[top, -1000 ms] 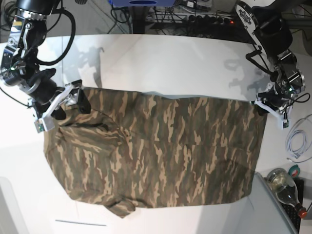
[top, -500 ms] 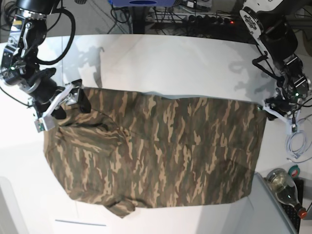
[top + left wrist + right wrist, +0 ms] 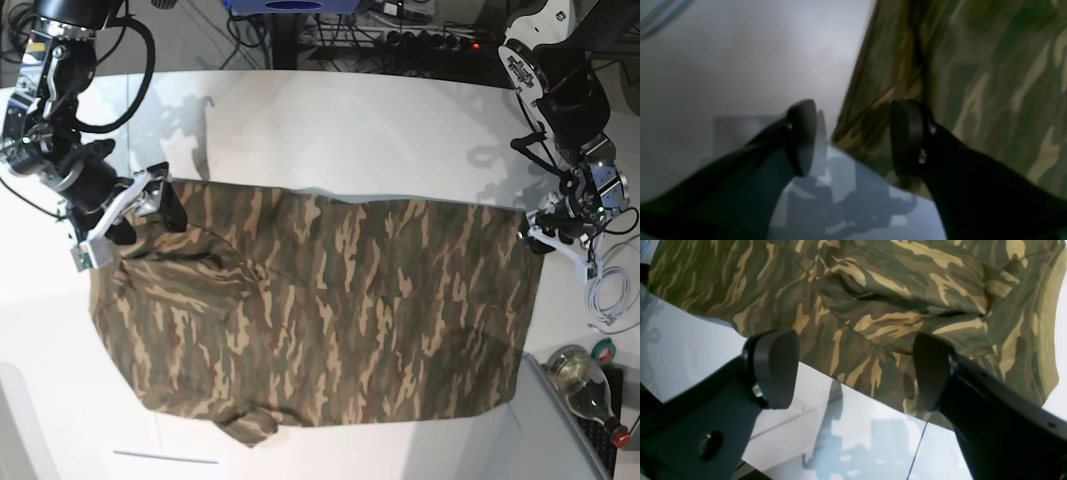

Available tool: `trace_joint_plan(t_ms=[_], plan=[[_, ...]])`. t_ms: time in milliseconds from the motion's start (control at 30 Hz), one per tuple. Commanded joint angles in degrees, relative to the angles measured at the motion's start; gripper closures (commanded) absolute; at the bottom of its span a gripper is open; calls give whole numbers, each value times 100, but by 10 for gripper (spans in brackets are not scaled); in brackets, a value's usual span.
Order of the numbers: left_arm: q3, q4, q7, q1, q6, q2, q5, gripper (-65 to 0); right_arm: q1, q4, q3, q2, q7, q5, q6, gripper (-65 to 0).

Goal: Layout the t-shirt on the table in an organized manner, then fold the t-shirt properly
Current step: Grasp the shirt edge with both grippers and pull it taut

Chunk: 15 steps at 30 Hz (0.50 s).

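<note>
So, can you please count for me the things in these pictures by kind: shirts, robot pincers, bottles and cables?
T-shirt, camouflage, spread on the white table: 1
Robot pincers, left pincer and right pincer: 2
Glass bottle at the lower corner: 1
White cable coiled on the table: 1
Total: 5

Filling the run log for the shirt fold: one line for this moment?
t-shirt spread on table | left gripper open, at shirt edge | right gripper open, empty, over sleeve edge | fold not started

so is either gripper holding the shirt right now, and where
Neither. The left gripper and right gripper are both open over the t-shirt edge, gripping nothing.
</note>
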Motion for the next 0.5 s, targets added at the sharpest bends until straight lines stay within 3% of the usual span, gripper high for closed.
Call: trace_joint_plan(t_ms=[0, 167, 367, 467], plan=[[1, 80, -87, -100, -5, -117, -52, -286, 71, 99, 19, 30, 121, 107, 12, -501], [1, 53, -87, -100, -5, -117, -52, 0, 71, 90, 19, 30, 121, 107, 12, -501], [-52, 300, -44, 84, 21, -117, -96, 0, 71, 90, 19, 30, 121, 107, 12, -501], [-61, 739, -61, 419, 425, -91, -122, 0, 71, 90, 19, 30, 121, 107, 12, -501]])
